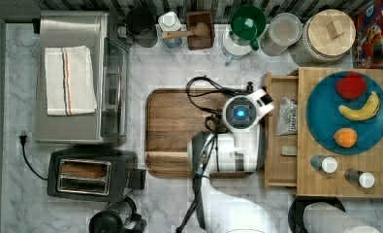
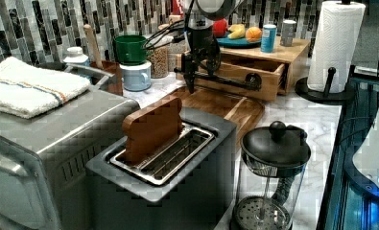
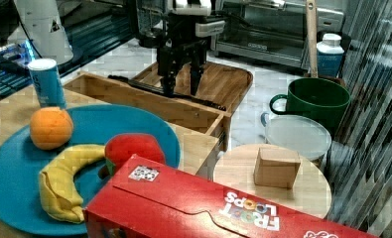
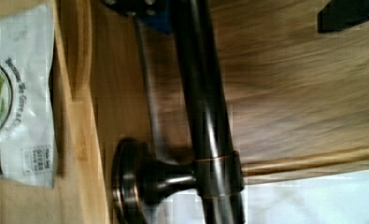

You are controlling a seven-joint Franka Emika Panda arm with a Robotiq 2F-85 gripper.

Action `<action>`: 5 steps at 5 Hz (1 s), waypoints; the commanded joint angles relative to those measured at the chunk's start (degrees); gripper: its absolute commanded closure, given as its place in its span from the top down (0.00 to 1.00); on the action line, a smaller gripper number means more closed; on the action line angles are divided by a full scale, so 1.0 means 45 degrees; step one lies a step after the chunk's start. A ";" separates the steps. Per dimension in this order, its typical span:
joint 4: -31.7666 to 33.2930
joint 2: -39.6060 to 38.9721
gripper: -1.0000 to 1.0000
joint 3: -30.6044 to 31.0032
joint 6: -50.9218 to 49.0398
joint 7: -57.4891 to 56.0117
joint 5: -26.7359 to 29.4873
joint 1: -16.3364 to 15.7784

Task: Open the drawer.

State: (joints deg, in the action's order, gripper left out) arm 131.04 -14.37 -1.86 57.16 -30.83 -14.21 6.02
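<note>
Drawer (image 1: 280,130): light bamboo, shallow, pulled out from its stand (image 1: 345,180); you see a packet (image 1: 288,115) inside. Gripper (image 3: 182,79): jaws spread astride the black bar handle (image 3: 166,92).

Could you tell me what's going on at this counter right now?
A robot arm is working on the drawer of the bamboo stand that carries a plate of fruit. Its gripper hangs at the drawer's black bar handle, with one finger on either side of it in the right view. The drawer is already pulled well out, toward the wooden tray, and a small packet lies inside it.
</note>
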 commanded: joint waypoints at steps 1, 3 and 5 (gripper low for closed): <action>0.0150 0.0653 1.00 0.2279 -0.0149 0.1756 0.0590 -0.1831; -0.0306 0.0251 1.00 0.3012 0.0057 0.2605 0.0536 -0.1762; -0.0600 -0.0012 1.00 0.2976 0.0106 0.3699 -0.0134 -0.1909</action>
